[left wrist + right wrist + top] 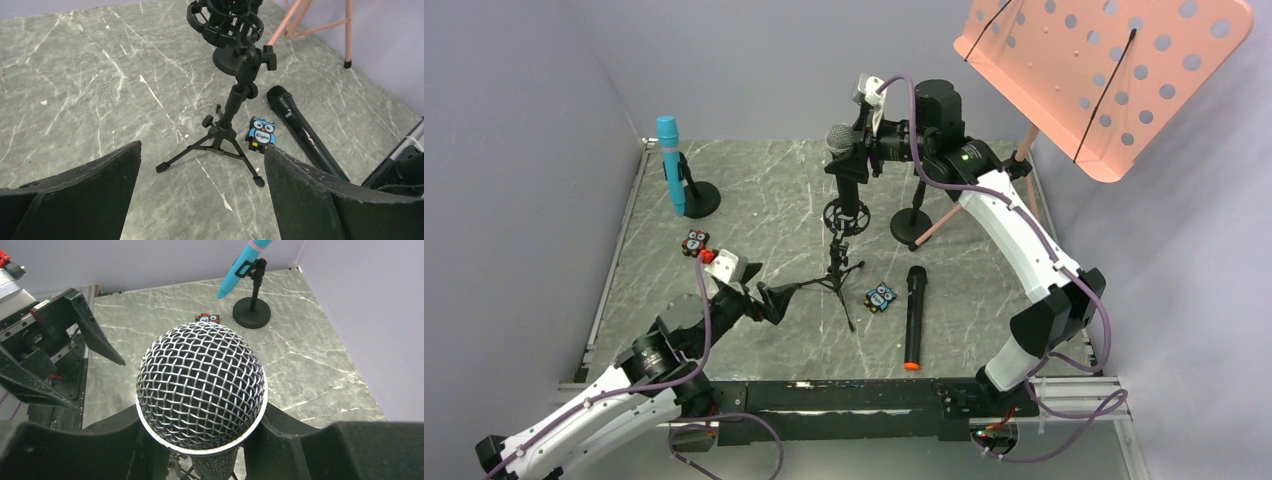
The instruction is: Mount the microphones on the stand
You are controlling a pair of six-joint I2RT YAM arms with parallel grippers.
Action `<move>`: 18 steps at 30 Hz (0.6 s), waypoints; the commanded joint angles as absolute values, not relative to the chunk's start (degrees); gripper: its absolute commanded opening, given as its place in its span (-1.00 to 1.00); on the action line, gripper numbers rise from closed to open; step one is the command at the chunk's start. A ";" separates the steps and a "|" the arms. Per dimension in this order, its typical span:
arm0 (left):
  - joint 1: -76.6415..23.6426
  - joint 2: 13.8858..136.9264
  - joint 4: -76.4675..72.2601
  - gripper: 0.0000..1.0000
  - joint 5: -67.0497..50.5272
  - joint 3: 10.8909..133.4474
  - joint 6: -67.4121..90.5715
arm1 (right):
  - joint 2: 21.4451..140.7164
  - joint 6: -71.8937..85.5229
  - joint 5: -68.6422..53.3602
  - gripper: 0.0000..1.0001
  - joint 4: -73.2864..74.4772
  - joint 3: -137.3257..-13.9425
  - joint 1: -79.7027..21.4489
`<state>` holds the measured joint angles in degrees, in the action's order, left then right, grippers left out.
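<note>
Right gripper point(202, 440) is clamped on the black microphone with silver mesh head point(200, 385), held upright directly above the ring mount point(225, 22) of the black tripod stand point(235, 100); seating cannot be confirmed. Left gripper point(201, 150) is held well above the table with jaws wide apart and empty, near the tripod's feet. The all-black microphone with orange end ring point(914, 318) lies flat on the grey marble-pattern table point(754, 190), right of the tripod. The light blue microphone point(670, 165) sits clipped in a round-base stand point(699, 198), far left.
</note>
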<state>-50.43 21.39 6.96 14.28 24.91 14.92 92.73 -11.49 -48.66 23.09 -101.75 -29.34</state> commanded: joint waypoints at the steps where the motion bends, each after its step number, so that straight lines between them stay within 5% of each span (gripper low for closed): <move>1: -50.32 20.06 7.59 0.93 18.21 24.48 16.48 | 93.63 -13.05 -46.74 -0.91 20.17 -106.26 -29.51; 18: -50.30 24.13 4.51 0.93 16.54 23.49 16.85 | 92.20 -6.22 -51.22 -0.92 15.47 -102.32 -30.49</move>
<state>-50.43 23.86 7.44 16.47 23.86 15.84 94.91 -7.99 -49.45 19.81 -103.59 -29.95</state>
